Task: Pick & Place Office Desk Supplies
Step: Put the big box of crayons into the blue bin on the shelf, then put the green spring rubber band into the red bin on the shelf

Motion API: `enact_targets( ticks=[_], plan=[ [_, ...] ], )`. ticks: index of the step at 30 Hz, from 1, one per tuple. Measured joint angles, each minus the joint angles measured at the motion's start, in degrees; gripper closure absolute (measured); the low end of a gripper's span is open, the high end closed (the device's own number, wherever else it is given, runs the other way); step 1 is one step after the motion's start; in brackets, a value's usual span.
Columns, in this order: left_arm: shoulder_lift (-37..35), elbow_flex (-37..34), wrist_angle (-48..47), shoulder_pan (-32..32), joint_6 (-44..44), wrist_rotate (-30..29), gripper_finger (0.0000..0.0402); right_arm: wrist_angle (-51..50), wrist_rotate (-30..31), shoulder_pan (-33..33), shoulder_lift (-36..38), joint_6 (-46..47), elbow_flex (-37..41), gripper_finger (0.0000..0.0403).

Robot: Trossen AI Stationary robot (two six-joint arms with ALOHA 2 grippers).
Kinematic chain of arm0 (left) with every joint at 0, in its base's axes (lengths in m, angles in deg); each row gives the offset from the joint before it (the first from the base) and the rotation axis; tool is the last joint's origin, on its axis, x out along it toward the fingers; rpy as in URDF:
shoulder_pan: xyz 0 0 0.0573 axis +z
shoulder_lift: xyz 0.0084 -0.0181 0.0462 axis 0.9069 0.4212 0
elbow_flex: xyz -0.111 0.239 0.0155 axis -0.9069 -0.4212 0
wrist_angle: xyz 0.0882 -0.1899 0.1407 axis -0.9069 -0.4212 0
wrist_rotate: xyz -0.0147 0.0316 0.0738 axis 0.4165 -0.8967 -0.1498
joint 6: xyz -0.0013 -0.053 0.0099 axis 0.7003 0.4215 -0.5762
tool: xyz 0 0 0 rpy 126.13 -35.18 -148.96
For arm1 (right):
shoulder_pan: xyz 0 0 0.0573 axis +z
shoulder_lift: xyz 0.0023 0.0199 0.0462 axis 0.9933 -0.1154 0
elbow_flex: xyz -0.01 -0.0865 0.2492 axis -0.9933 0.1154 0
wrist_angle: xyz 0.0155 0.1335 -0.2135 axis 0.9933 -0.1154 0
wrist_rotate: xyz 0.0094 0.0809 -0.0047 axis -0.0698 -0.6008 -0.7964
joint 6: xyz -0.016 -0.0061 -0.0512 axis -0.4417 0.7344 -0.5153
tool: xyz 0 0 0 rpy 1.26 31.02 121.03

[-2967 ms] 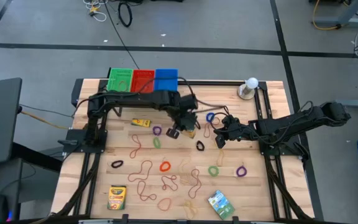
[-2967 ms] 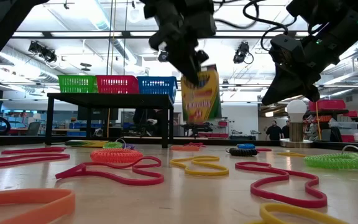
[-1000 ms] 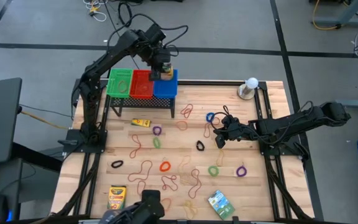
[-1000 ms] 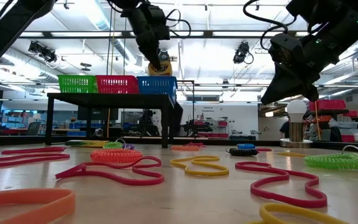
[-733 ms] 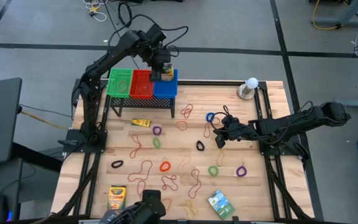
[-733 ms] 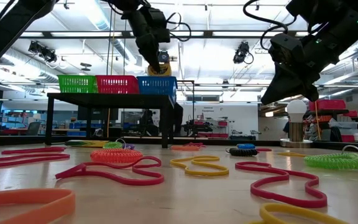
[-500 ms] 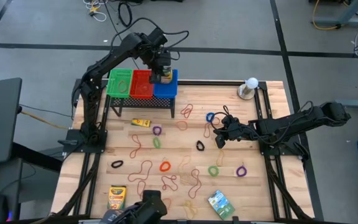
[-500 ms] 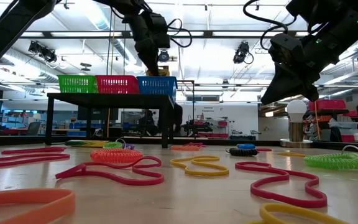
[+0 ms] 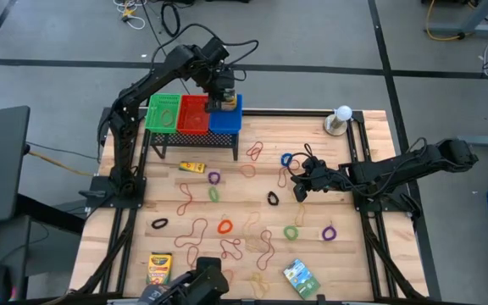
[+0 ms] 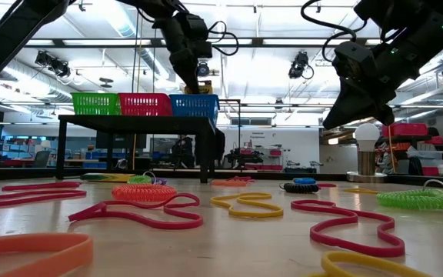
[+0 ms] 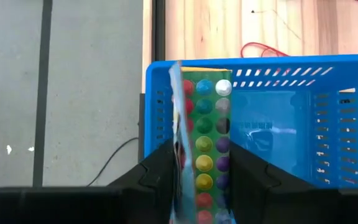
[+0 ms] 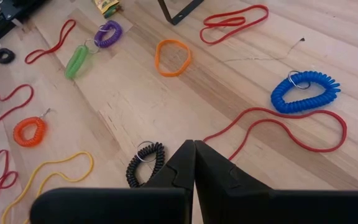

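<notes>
Left wrist view: my left fingers flank the upright crayon box, long axis vertical, over the blue plastic basket; whether they're released, I cannot tell.

I have three baskets side by side on a rack at the table's far left edge. The left gripper sits over the rightmost basket, with a crayon box between its fingers, standing inside that basket against its wall. The right gripper hangs above the table's middle right. Rubber-band loops lie scattered across the centre. Another crayon box lies near the front left corner, a packet front right, and a ball on a base at the far right corner.
</notes>
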Motion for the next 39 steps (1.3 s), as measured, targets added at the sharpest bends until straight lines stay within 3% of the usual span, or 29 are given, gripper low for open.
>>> enact_targets(
  ticks=[13, 27, 32, 39],
  plan=[
    [-0.01, 0.0, 0.84, 0.02, 1.04, -1.39, 0.0202, 0.0, -0.2, 0.0, 0.0, 0.0, 0.0, 0.0387],
    [-5.55, 0.04, 4.57, 0.0, 2.69, -3.96, 0.0187, 0.0, -0.17, 0.0, 0.0, 0.0, 0.02, 0.0387],
    [-9.98, 0.04, 4.64, 0.07, 7.14, -4.68, 0.0208, 0.0, -0.15, 0.0, 0.0, 0.0, 0.02, 0.0387],
    [-15.34, 0.13, 1.05, -0.21, 14.57, 10.18, 0.0316, -0.01, -0.1, 0.0, 0.0, -0.01, 0.02, 0.0387]
  ],
)
